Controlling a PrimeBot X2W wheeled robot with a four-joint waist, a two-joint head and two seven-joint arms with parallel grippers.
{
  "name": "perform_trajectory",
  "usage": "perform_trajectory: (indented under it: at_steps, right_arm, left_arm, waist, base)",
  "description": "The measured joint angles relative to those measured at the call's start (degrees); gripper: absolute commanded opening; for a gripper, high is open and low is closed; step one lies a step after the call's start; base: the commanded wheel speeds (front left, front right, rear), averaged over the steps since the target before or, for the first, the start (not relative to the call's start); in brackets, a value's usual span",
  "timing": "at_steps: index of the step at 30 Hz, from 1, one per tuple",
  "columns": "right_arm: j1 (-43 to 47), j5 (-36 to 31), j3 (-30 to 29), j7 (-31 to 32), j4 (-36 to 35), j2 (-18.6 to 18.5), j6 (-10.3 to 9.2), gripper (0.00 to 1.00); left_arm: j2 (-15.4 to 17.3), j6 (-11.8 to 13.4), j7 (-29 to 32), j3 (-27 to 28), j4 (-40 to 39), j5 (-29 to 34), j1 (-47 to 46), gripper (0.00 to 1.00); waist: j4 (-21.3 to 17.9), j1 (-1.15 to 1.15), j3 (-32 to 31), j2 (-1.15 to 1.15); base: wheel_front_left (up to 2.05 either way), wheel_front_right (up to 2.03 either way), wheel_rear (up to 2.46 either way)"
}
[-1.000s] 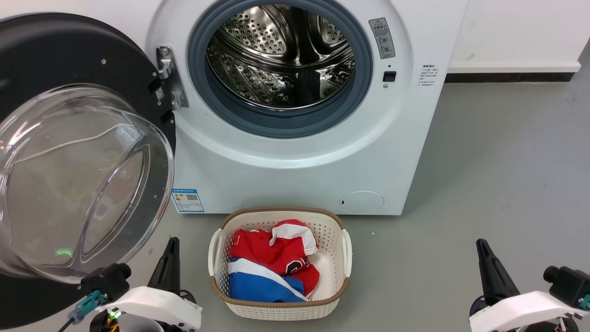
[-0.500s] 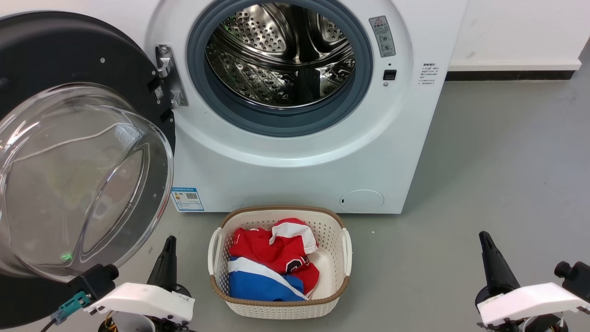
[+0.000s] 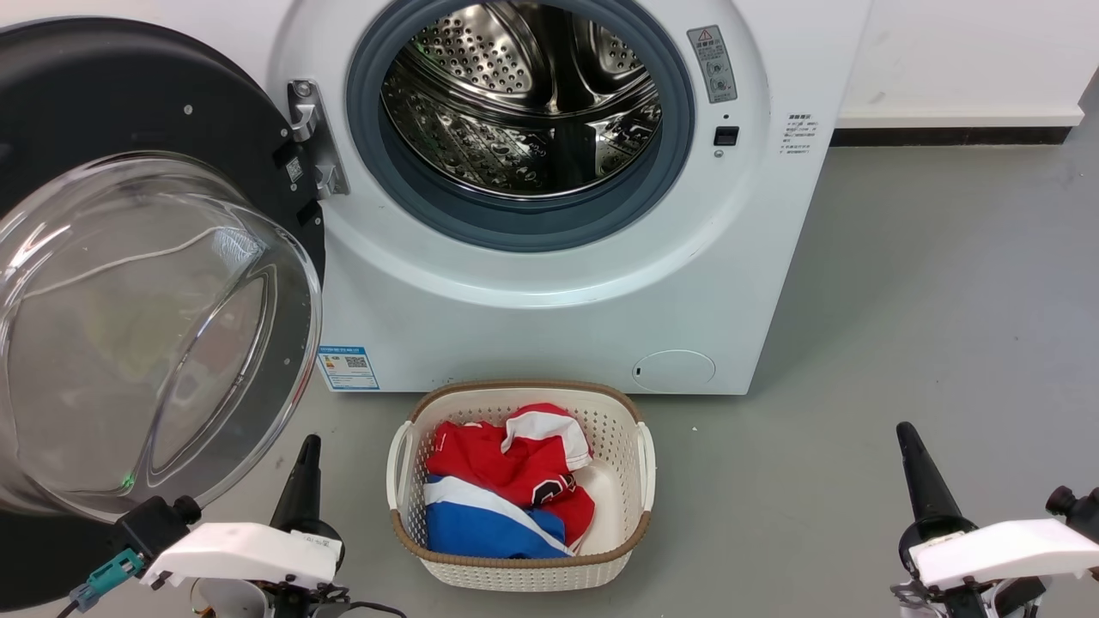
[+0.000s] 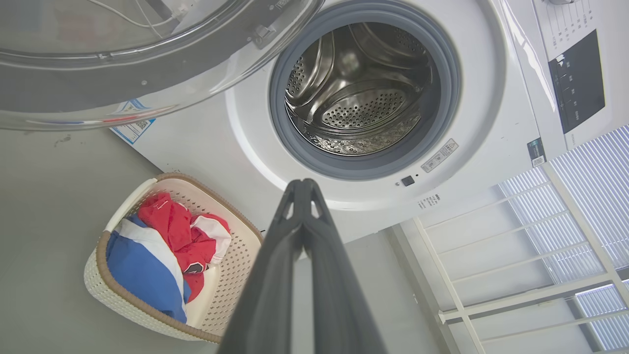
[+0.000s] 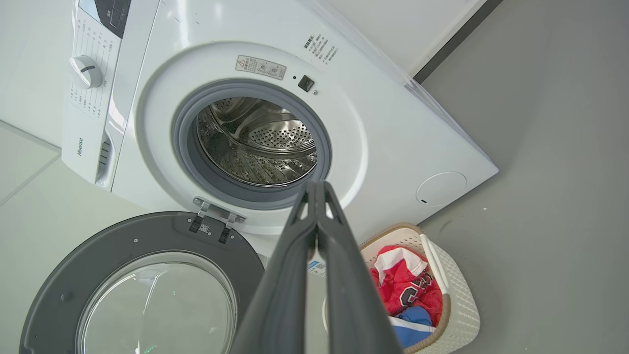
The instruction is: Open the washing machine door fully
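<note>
Left end effector (image 4: 303, 183) and right end effector (image 5: 317, 184) are held clenched, empty, clear of the wide-open washing machine door (image 3: 146, 300).

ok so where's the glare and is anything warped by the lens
Head view: white glare streaks on the door and bright glints in the drum. Left wrist view: the washer sits tilted and stretched by the wide lens, with the door's rim smeared along the top. Right wrist view: opposite lean, white glare by the control panel and glints in the drum.
</note>
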Motion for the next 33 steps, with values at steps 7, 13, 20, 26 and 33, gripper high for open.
perform_trajectory:
  at_steps: [7,13,20,26,33]
  right_arm:
    - [-0.6,4.5,-0.3,0.7,0.3,0.0,0.0,0.0]
    - [-1.1,8.2,-0.5,1.3,0.6,0.0,0.0,0.0]
    - [-1.7,12.4,-0.7,2.0,0.9,0.0,0.0,0.0]
    - [-2.1,15.7,-0.9,2.6,1.2,0.0,0.0,0.0]
    - [-2.4,19.3,-1.1,3.2,1.5,0.0,0.0,0.0]
  left_arm:
    - [-0.5,-0.5,1.1,0.8,-0.1,-4.1,-0.1,0.0]
    - [-0.9,-0.6,2.1,1.5,-0.2,-7.5,-0.5,0.0]
    - [-1.3,-1.0,3.1,2.4,-0.2,-11.1,-0.7,0.0]
    - [-1.5,-1.1,4.0,2.9,-0.4,-14.1,-0.8,0.0]
    - [-1.8,-1.5,4.9,3.6,-0.4,-17.5,-0.9,0.0]
  waist:
    - [0.0,0.0,0.1,0.0]
    - [0.0,0.0,0.3,0.0]
    - [0.0,0.0,0.4,0.0]
    - [-0.1,0.0,0.5,0.0]
    - [-0.1,0.0,0.6,0.0]
  base:
    - [0.0,0.0,0.0]
    - [0.0,0.0,0.0]
    - [0.0,0.0,0.0]
    - [0.0,0.0,0.0]
    - [0.0,0.0,0.0]
